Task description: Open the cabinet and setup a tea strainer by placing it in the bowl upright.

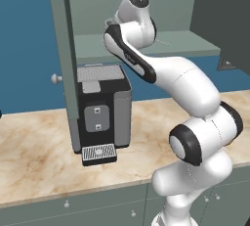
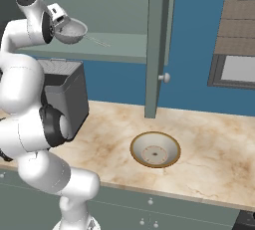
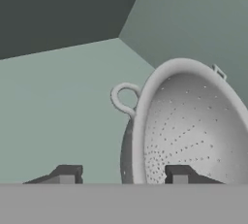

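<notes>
Currently:
claw point(image 3: 123, 175): inside the open cabinet point(image 2: 157, 45), over its shelf; jaws apart, straddling the tea strainer's rim, one tip outside the cup and one inside. Cannot tell if they press on it.
tea strainer point(image 3: 191, 131): right at the claw, on the shelf, wire loop pointing away from the tips.
bowl point(image 2: 155, 149): well below the claw, out on the counter point(image 2: 209, 144), beyond the open door.
</notes>
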You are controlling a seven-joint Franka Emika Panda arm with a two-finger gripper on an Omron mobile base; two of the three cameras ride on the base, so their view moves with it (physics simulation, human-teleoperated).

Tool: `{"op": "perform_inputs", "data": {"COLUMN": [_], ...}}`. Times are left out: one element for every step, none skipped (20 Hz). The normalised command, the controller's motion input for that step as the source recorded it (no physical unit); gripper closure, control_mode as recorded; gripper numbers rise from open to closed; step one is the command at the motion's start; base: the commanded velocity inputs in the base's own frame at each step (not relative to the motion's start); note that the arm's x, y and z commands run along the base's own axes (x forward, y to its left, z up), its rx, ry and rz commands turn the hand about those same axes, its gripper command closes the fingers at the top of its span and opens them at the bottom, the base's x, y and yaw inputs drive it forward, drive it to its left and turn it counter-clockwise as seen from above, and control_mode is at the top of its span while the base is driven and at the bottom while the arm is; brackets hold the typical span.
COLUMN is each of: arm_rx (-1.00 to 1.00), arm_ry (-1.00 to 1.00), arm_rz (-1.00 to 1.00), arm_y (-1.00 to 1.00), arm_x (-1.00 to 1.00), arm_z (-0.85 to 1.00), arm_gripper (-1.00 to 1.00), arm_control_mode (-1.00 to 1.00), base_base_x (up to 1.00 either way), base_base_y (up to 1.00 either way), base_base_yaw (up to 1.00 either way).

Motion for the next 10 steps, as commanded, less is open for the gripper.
{"op": "perform_inputs", "data": {"arm_rx": [0.0,0.0,0.0,0.0,0.0,0.0,0.0,0.0,0.0,0.0], "arm_ry": [0.0,0.0,0.0,-0.02,-0.03,-0.02,-0.03,-0.04,-0.05,-0.08], "arm_rz": [0.11,0.11,0.11,0.01,0.0,0.0,0.0,0.0,0.0,0.0], "arm_y": [0.14,0.11,0.11,0.0,0.0,0.0,0.02,0.08,0.07,0.04], "arm_x": [0.04,0.04,0.06,0.06,0.02,0.04,0.06,0.0,0.0,0.0], "arm_z": [-0.06,-0.02,0.0,0.0,0.0,0.0,0.0,0.0,0.0,0.0], "arm_gripper": [1.0,1.0,1.0,1.0,1.0,1.0,1.0,1.0,1.0,1.0], "arm_control_mode": [-1.0,-1.0,-1.0,-1.0,-1.0,-1.0,-1.0,-1.0,-1.0,-1.0], "base_base_x": [0.0,0.0,0.0,0.0,0.0,0.0,0.0,0.0,0.0,0.0], "base_base_y": [0.0,0.0,0.0,0.0,0.0,0.0,0.0,0.0,0.0,0.0], "base_base_yaw": [0.0,0.0,0.0,0.0,0.0,0.0,0.0,0.0,0.0,0.0]}}
